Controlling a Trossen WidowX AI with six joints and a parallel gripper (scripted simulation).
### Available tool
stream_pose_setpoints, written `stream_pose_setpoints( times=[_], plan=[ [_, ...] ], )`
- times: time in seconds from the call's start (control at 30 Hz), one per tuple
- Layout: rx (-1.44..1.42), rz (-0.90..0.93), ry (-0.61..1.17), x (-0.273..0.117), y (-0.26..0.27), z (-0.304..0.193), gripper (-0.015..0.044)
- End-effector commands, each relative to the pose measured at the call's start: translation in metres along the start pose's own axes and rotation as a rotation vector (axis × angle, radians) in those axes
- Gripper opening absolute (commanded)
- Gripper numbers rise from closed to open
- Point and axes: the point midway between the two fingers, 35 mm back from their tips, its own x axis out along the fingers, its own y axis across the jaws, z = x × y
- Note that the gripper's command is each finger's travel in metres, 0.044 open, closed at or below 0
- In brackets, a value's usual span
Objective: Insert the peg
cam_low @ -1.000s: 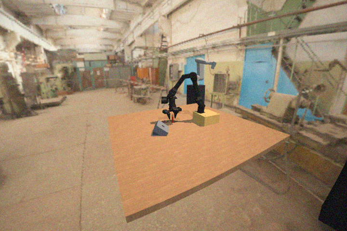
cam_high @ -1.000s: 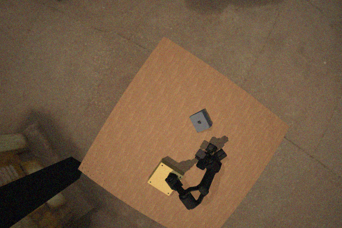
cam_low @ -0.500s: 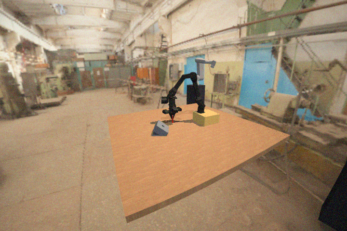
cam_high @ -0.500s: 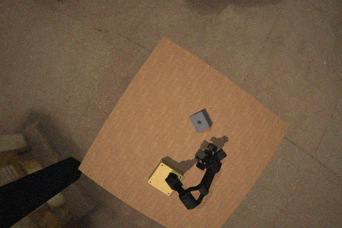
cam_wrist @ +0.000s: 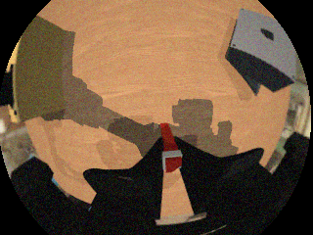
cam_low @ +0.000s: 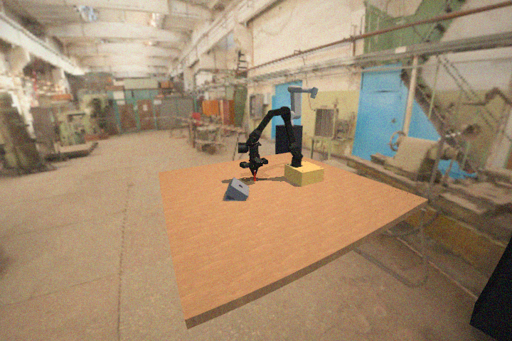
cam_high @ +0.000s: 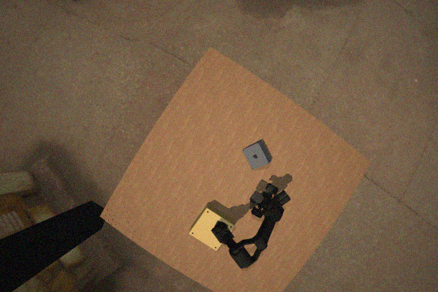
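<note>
A slim red peg (cam_low: 254,177) (cam_wrist: 166,133) with a light grey band stands upright, its lower end at or very near the table top. My gripper (cam_low: 254,171) (cam_wrist: 167,140) points down and is shut on the peg, with a black finger on each side of it. The grey-blue sloped panel (cam_high: 261,151) (cam_low: 233,190) (cam_wrist: 251,41) stands a short way from the gripper, at the upper right in the wrist view. Its face has one small dark hole (cam_high: 255,156) (cam_low: 240,186) (cam_wrist: 267,33), which looks flat-sided. In the top view the arm hides the peg.
The arm rises from a yellow base block (cam_high: 204,227) (cam_low: 303,177), which shows as an olive side at the left in the wrist view (cam_wrist: 41,73). The wooden table (cam_high: 178,144) (cam_low: 289,241) bears everything. Shadows of the arm fall around the peg.
</note>
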Motion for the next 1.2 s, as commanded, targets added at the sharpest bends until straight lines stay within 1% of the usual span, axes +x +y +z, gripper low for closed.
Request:
stream_pose_setpoints(
  times=[0.0,0.17,0.63,1.17],
  plan=[
    [0.000,-0.001,0.000,0.000,0.000,0.000,0.0000],
    [-0.001,0.000,0.000,-0.009,-0.001,-0.001,0.0000],
    [-0.006,0.001,-0.005,-0.079,-0.001,-0.002,0.0000],
    [0.074,-0.006,0.018,-0.080,-0.007,0.003,0.0000]
  ],
)
